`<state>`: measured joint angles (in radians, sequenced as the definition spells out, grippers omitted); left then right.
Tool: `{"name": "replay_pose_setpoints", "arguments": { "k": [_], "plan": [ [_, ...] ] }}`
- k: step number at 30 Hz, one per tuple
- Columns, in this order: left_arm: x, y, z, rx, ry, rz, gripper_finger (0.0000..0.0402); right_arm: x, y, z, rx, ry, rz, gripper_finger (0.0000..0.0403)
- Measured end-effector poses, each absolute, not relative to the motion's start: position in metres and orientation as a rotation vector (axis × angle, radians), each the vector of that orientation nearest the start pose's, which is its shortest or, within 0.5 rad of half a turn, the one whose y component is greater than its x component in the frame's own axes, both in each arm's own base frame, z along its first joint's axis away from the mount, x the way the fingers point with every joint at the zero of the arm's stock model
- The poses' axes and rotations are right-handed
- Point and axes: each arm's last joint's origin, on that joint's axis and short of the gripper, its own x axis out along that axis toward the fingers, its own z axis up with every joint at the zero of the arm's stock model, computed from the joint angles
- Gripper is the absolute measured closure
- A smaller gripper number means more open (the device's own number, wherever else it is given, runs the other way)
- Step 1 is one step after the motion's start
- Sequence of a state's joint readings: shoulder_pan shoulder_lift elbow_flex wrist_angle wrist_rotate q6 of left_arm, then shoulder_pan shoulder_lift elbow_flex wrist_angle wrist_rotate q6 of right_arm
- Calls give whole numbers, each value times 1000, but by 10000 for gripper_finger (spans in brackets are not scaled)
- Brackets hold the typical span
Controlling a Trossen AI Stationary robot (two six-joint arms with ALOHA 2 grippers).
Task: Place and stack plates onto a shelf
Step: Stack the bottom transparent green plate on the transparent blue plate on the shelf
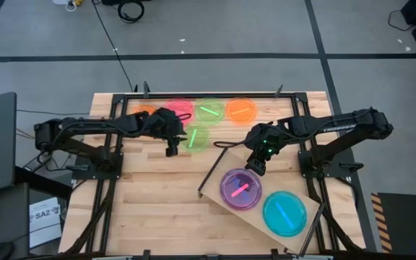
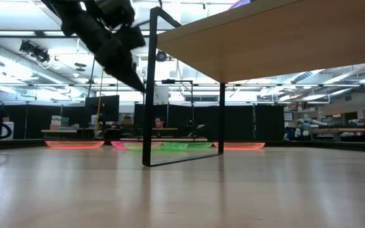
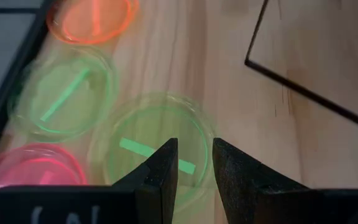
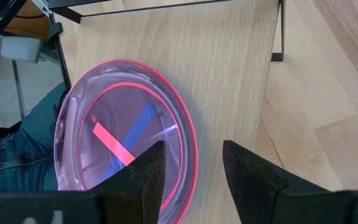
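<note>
Right gripper (image 1: 256,167) hovers open and empty over the shelf (image 1: 215,177); left gripper (image 1: 172,148), jaws narrowly apart and empty, hangs by the nearer green plate (image 1: 196,137).

On the shelf sit a pink-over-blue stack (image 1: 240,188) and a blue plate (image 1: 284,213); the far edge of the tabletop (image 1: 157,209) holds the orange (image 1: 241,110), second green (image 1: 209,110) and pink (image 1: 179,108) plates. Risk, as I judge it: the narrow jaws could skid off the green plate's thin rim.

Two stacked plates (image 1: 240,189) and a third beside them on the shelf (image 1: 215,180); perhaps five others (image 1: 209,110) behind, along the table's (image 1: 157,209) far edge.
</note>
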<state>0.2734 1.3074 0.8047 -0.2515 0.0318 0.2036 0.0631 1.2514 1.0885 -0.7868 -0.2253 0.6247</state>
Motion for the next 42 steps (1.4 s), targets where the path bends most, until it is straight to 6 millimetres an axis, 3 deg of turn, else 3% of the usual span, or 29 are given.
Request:
{"name": "replay_pose_setpoints", "arguments": {
  "k": [10, 17, 26, 36, 42],
  "plan": [
    [273, 74, 184, 54, 930, 126, 294, 244, 22, 296, 649, 1004, -39, 237],
    [278, 76, 166, 74, 997, 100, 294, 244, 22, 296, 649, 1004, -39, 237],
    [280, 74, 160, 113, 1014, 68, 294, 244, 22, 296, 649, 1004, -39, 237],
    [285, 55, 159, 147, 1013, 7, 294, 244, 22, 296, 649, 1004, -39, 237],
    [285, 54, 159, 173, 1022, 37, 294, 244, 22, 296, 649, 1004, -39, 237]
  ]
}}
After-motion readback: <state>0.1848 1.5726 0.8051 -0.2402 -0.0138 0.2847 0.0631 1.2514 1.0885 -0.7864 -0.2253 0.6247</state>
